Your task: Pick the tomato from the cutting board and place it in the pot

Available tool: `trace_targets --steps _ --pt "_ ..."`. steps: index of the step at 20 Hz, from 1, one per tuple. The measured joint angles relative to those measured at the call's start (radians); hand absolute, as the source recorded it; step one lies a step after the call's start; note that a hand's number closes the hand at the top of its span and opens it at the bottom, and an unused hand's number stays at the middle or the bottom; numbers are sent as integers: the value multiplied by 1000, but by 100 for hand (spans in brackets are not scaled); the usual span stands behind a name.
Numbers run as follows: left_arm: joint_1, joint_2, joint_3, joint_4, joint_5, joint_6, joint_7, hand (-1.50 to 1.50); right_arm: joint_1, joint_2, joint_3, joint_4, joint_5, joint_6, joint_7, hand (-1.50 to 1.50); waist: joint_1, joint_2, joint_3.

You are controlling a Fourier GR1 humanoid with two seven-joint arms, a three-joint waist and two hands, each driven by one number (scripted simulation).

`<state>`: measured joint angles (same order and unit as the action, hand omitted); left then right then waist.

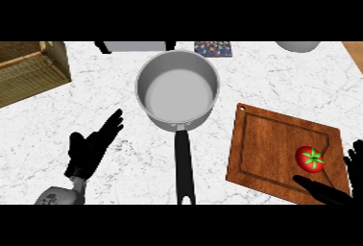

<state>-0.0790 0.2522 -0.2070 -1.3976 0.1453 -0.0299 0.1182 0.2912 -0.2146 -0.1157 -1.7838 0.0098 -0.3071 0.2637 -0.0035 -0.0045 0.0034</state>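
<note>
On cutting board (273, 144), tomato (310, 159) beside right hand (325, 192), fingers apart, not touching

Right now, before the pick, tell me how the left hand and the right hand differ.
The left hand is over bare counter, left of the pot. The right hand is at the cutting board, thumb below the tomato and fingers to its right. The left hand shows whole, while the right hand is cut by the view's edge. Both are black, open and hold nothing.
</note>
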Motion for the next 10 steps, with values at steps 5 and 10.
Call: trace_targets --steps 5,10 --pt "2 -4 26 -8 -8 -26 15 0 -35 60 -23 98 -44 17 -84 -150 2 1 -1" --pt "3 -10 51 -5 -15 -53 18 0 -76 90 -58 207 -72 35 -194 150 -2 -3 -12"
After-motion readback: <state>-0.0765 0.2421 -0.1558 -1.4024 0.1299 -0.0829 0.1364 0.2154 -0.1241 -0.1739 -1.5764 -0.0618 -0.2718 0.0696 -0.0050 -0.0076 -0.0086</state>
